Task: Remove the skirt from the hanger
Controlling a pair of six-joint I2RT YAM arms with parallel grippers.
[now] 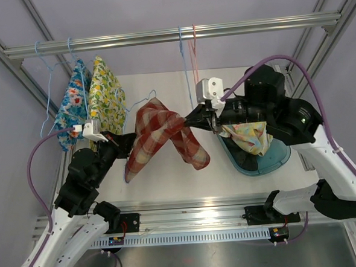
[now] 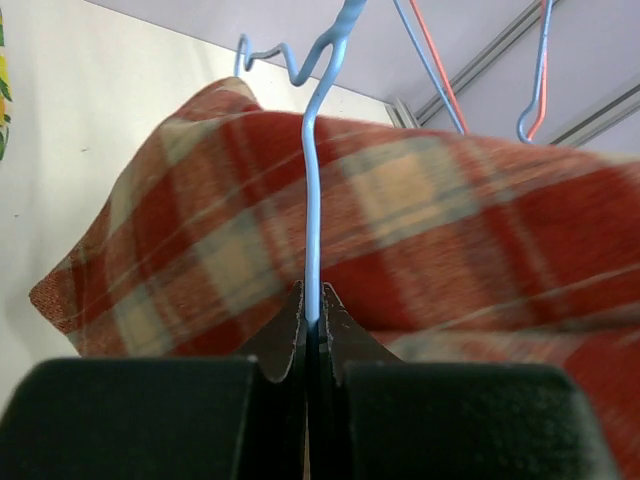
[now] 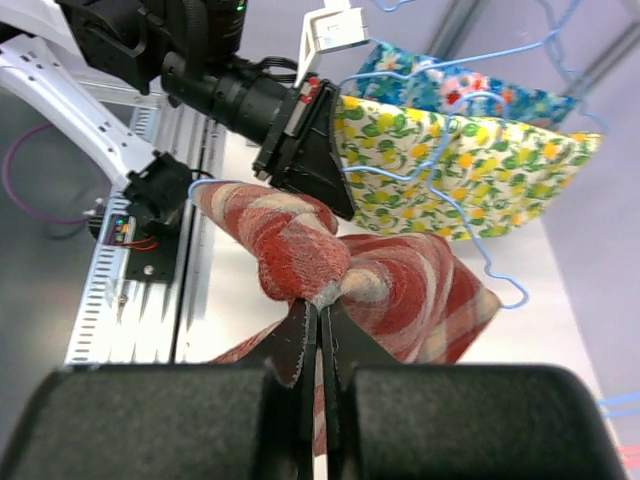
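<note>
Gripping the thin blue hanger (image 2: 310, 200) with the left claw (image 2: 312, 325), squeezed shut on the wire. Pinching a fold of the red skirt (image 1: 160, 137) with the right claw (image 3: 320, 325), shut on the cloth. Holding it up in the air between the arms, over the middle of the surface (image 1: 169, 182).

Could snag on the hanger's bends if pulled fast. Could slip out of that small pinch and drop. Could yank the wire free on the left.

Sitting on the right, under the right arm: a blue tub (image 1: 279, 157) with a flowery cloth (image 1: 251, 138) inside.

A blue floral garment (image 1: 72, 109) hangs beside a yellow-print garment (image 1: 106, 95); a teal tub (image 1: 271, 158) holds patterned cloth (image 1: 251, 138).
</note>
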